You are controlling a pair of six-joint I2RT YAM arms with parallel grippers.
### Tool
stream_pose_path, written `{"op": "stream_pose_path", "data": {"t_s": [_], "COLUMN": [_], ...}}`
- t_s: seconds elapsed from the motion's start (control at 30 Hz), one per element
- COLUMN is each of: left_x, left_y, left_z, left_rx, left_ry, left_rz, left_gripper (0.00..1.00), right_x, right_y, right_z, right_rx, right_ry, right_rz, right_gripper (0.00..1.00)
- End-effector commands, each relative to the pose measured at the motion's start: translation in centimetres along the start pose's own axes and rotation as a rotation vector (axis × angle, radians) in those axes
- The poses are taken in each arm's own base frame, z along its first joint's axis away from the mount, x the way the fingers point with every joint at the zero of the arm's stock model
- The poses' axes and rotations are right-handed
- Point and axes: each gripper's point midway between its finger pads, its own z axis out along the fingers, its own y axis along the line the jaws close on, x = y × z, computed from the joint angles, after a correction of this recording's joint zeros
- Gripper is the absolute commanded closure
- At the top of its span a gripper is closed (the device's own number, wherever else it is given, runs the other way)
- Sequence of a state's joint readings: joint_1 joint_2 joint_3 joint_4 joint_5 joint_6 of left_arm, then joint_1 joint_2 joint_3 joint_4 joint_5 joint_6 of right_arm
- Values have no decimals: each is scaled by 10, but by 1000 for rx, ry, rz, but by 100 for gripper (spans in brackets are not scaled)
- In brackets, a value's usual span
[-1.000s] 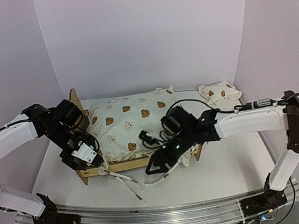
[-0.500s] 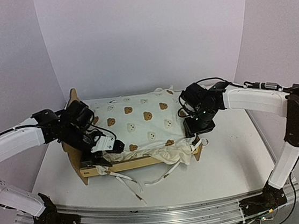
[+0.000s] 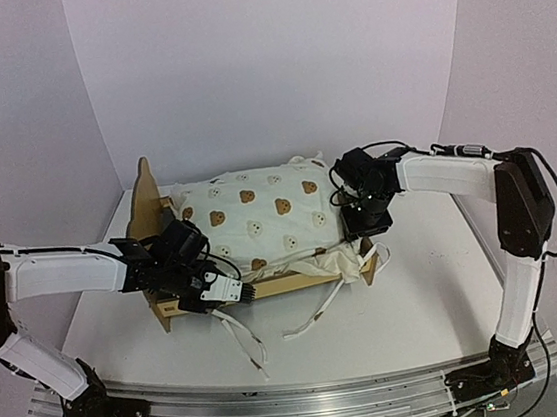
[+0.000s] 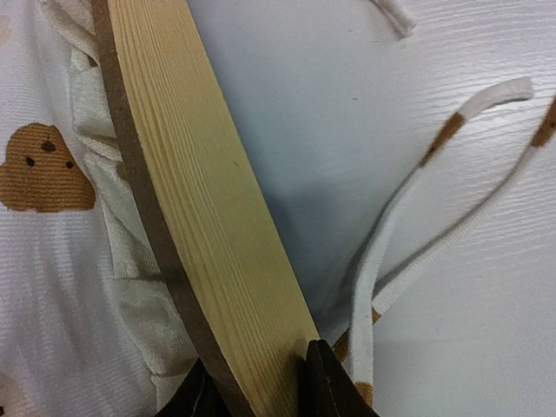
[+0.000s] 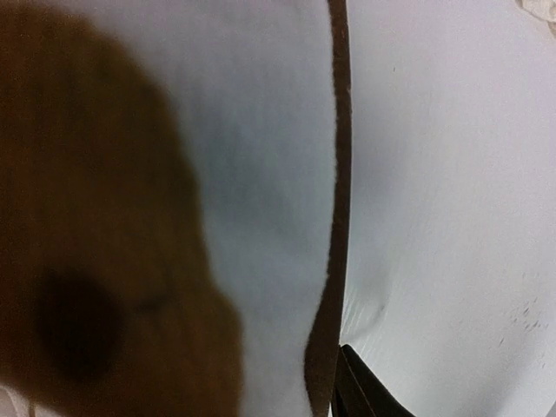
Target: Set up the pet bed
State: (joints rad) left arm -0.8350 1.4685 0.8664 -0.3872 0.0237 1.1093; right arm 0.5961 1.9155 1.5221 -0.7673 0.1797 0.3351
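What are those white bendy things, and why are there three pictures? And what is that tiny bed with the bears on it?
The white bendy things are two robot arms. Each one ends in a two-finger pincer called a gripper. The big picture comes from a camera up above, looking down at the table. The other two come from little cameras on the arms' wrists, so they show things very close up.

On the table stands a small wooden pet bed. It has a cream cushion printed with brown bears, and the cushion's loose ties trail over the table.

The left gripper has a finger on each side of the bed's front rail, pinching it. The right gripper is at the bed's other end. Its own picture is too blurry to tell whether it holds anything.
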Motion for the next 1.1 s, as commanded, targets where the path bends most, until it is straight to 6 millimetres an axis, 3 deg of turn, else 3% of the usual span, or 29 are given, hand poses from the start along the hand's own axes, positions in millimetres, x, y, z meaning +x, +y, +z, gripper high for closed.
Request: {"op": "stream_pose_path", "data": {"t_s": [0.0,0.1,0.17,0.33,0.5,0.57,0.67,0.77,0.93,1.07], "left_x": [27,33,26,-1,-27,-34,-40,-43,-47,-32], "left_y": [72,97,99,69,44,28,16,22,53,57], "left_z": [15,21,19,-9,-53,-65,-75,-80,-100,-106], "left_rx": [-229,-235,-189,-73,-11,32,46,25,-68,-55], "left_ry": [85,89,70,-80,-238,-295,-342,-376,-467,-507], "left_rz": [58,26,16,49,43,38,-46,-277,-712,-1030], "left_gripper": [73,72,68,55,42,39,37,37,38,38], "right_x": [-38,-55,-63,-67,-49,-40,-19,10,50,79], "right_y": [-32,-41,-40,-38,-47,-37,4,66,148,215], "right_z": [14,21,19,-27,-76,-94,-112,-114,-89,-65], "right_rx": [54,18,-23,-52,10,14,4,-99,-302,-386], "right_ry": [-45,-50,-57,-139,-222,-258,-300,-320,-362,-327], "right_rz": [16,11,-15,-84,-102,-120,-214,-305,-267,-279], "right_gripper": [52,50,48,44,42,42,42,41,46,47]}}
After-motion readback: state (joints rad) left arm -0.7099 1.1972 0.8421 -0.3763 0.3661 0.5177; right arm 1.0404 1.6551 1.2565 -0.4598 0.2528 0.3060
